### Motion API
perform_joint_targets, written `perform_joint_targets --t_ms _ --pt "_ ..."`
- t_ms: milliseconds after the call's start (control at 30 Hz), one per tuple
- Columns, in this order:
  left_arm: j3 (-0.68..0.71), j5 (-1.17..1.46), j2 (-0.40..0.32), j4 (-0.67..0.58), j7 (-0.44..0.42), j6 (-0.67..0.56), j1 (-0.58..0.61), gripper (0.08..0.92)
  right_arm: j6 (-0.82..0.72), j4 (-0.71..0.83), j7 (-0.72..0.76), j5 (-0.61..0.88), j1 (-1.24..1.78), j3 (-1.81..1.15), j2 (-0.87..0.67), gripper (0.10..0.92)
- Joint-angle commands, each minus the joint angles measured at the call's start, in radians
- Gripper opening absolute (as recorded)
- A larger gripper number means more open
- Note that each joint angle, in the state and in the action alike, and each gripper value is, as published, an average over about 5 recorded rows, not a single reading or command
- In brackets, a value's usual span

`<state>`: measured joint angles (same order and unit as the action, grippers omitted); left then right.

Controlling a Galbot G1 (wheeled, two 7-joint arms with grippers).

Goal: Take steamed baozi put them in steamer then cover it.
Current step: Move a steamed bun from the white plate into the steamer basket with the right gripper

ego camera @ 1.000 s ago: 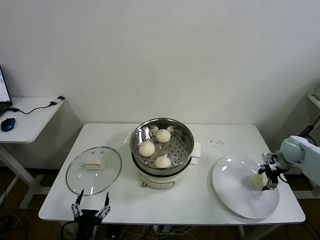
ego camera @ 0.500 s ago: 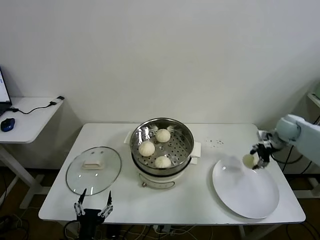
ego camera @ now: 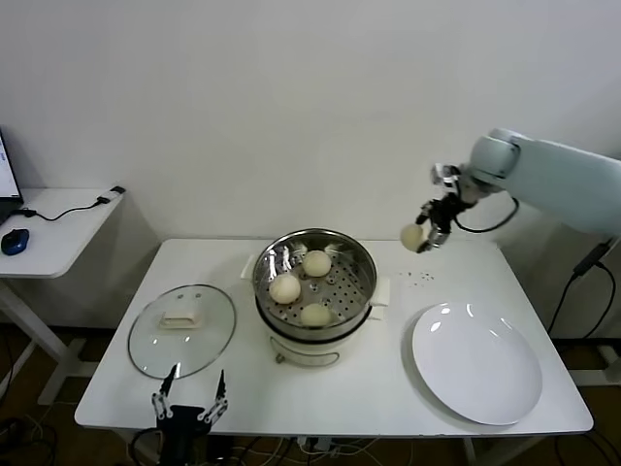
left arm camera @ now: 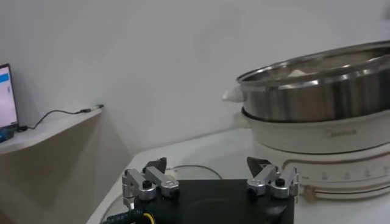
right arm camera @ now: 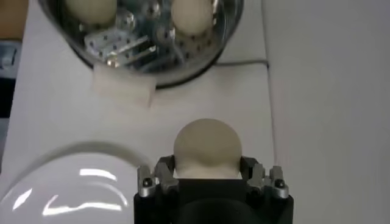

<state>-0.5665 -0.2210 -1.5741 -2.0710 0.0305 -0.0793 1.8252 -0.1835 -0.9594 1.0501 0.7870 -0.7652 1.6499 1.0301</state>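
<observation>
Shiny perforated steel steamer [ego camera: 315, 282], matt smooth dough baozi [right arm camera: 207, 148], glossy white plate [ego camera: 476, 362], clear glass lid [ego camera: 181, 330]

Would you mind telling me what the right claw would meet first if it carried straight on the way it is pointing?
Probably the bare white table. The right claw, shut on a steamed baozi, points down at the tabletop between the steamer and the white plate. Depth is uncertain.

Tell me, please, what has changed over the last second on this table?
The right gripper lifted the fourth baozi off the white plate and carried it up and leftward toward the steamer; it remains clamped. The plate is now bare. The three baozi in the steamer, the glass lid and the low, open left gripper stayed put.
</observation>
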Motion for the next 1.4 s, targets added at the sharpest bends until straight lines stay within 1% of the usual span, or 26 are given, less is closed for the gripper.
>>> perform_joint_targets --t_ms 33,233,400,800,1133,1200,1400 --pt "0.008 0.005 0.005 -0.001 0.0 -0.007 0.007 0.823 -0.032 0.017 -0.01 0.235 -0.129 0.156 0.272 0.678" --pt "0.002 0.021 0.013 -0.004 -0.001 -0.012 0.015 0.823 -0.043 0.001 -0.026 0.241 -0.095 0.182 0.338 0.679" --pt "-0.01 0.042 0.019 -0.006 -0.002 -0.015 0.022 0.823 -0.052 -0.028 -0.043 0.223 -0.053 0.204 0.361 0.679" --pt "-0.018 0.05 0.018 0.005 -0.002 -0.013 0.013 0.823 -0.062 -0.067 -0.069 0.112 0.059 0.203 0.319 0.679" --pt "-0.019 0.051 0.014 0.017 -0.002 -0.005 -0.004 0.823 -0.064 -0.051 -0.078 0.092 0.093 0.181 0.309 0.686" --pt "-0.019 0.051 0.013 0.018 -0.002 -0.004 -0.007 0.823 -0.065 -0.051 -0.081 0.09 0.092 0.177 0.306 0.701" --pt "-0.016 0.047 0.014 0.018 -0.003 -0.003 -0.008 0.823 -0.069 -0.058 -0.08 0.095 0.075 0.16 0.292 0.803"
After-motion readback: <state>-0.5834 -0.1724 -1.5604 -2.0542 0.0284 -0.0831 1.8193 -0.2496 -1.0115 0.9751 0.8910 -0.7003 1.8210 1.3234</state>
